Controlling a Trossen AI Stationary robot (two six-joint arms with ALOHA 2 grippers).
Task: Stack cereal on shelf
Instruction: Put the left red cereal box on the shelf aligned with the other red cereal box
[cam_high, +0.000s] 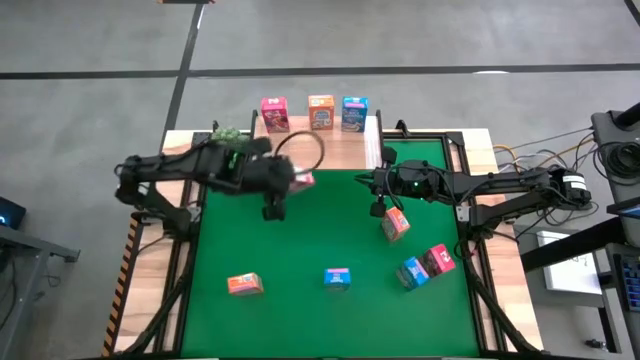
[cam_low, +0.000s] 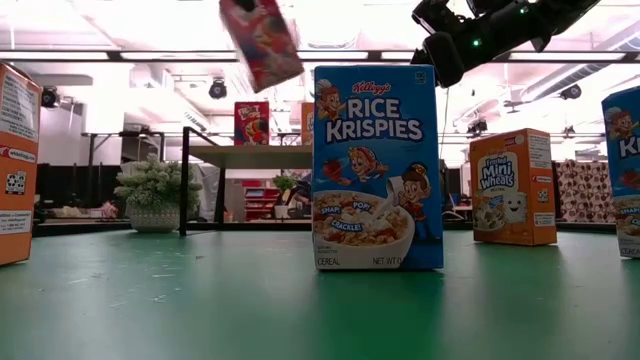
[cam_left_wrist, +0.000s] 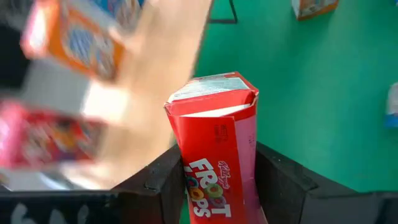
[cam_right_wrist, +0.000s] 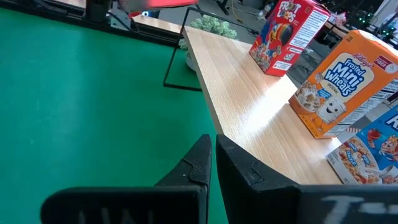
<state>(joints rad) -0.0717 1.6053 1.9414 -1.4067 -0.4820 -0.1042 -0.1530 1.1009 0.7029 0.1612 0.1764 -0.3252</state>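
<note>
Boxes lie scattered on the near green mat (cam_high: 330, 230): an orange one (cam_high: 245, 285) near left, a blue one (cam_high: 337, 278) in the middle, a blue-and-red pair (cam_high: 427, 267) near right, another orange one (cam_high: 395, 224) under the right arm. Above mid-mat the left pincer (cam_left_wrist: 217, 186) grasps a red box (cam_left_wrist: 214, 143), carried aloft toward the shelf (cam_right_wrist: 261, 118) at the far edge. Three boxes already stand there: red (cam_high: 274, 113), orange (cam_high: 321, 112), blue (cam_high: 354, 113). Judged best: keep the box upright, clear the shelf's near edge, and set it squarely beside or upon its red mate. Room looks scant on the left. The right pincer (cam_right_wrist: 214, 165), clenched empty, hovers just before the shelf.
</note>
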